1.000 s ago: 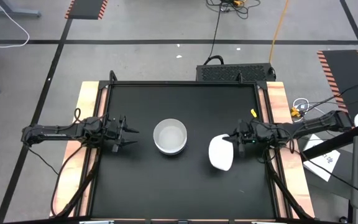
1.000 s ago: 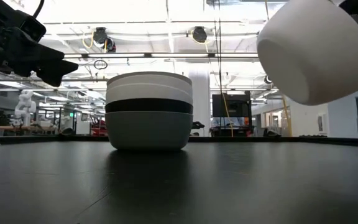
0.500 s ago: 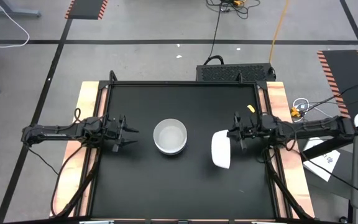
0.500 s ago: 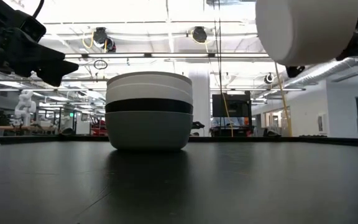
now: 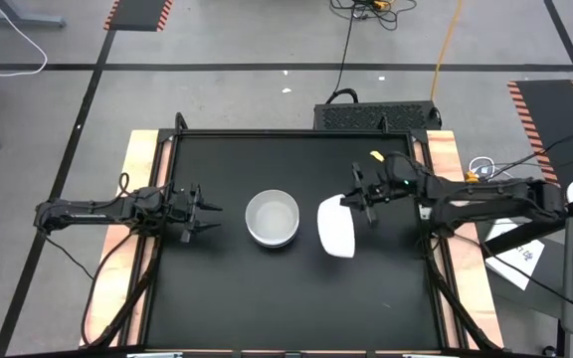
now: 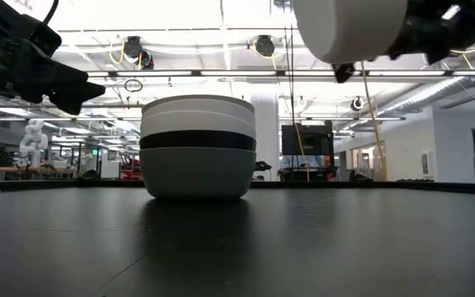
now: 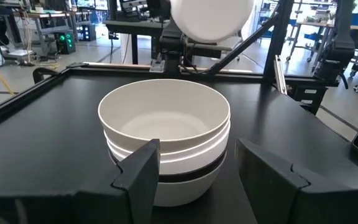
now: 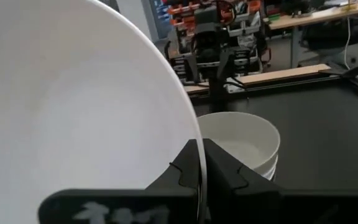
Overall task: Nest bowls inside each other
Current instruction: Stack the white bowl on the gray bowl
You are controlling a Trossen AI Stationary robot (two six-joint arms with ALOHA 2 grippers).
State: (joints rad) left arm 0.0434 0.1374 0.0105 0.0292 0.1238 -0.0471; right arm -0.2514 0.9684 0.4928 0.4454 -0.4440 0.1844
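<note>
The right end effector pinches the rim of a white bowl, one finger inside and one outside, as the right wrist view shows; the bowl hangs tilted on its side in the air, clear of the table. A pale smudge of marking sits on the finger housing in that view, too blurred to read, and no brand or label shows on the bowls. The held bowl is plain, smooth and matte white. Against the frames from 0.5 s and 1 s before, it has moved leftward and now hangs just beside the stack of bowls, nearer than before and still apart from it. In the low view it also sits higher and closer to the stack. The stack stands at the table's middle, unmoved: white rims on top, a black band below them, a grey bowl at the base. The left end effector waits left of the stack, fingers spread wide and empty, unchanged.
</note>
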